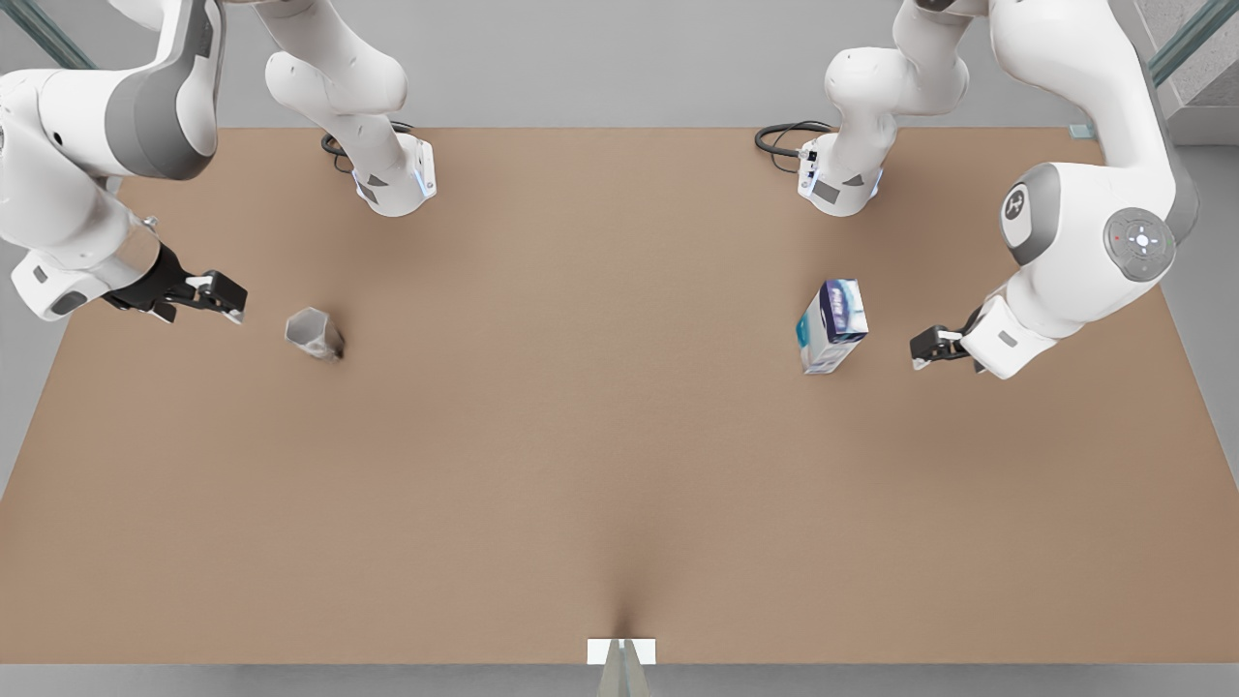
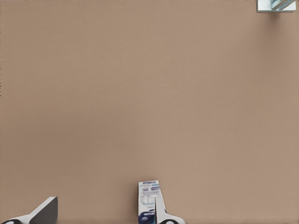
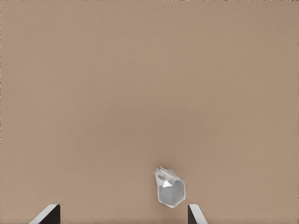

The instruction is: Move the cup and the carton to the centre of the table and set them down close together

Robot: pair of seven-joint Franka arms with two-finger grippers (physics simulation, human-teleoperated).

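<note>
The grey faceted cup (image 1: 315, 333) stands on the tan table (image 1: 581, 436) toward the front view's left. My right gripper (image 1: 221, 295) hovers just to its left, open and apart from it. In the right wrist view the cup (image 3: 170, 187) lies ahead, nearer one fingertip, of my open right gripper (image 3: 122, 215). The white, blue and teal carton (image 1: 831, 325) stands upright toward the front view's right. My left gripper (image 1: 924, 347) is open a short way to its right. In the left wrist view the carton (image 2: 148, 196) sits partly behind one finger (image 2: 164, 215).
Two arm bases (image 1: 395, 179) (image 1: 840, 184) with black cables (image 1: 779, 140) stand along the table's far edge. A small white marker (image 1: 620, 651) sits at the middle of the near edge, seen far off as a white marker (image 2: 275, 4) in the left wrist view.
</note>
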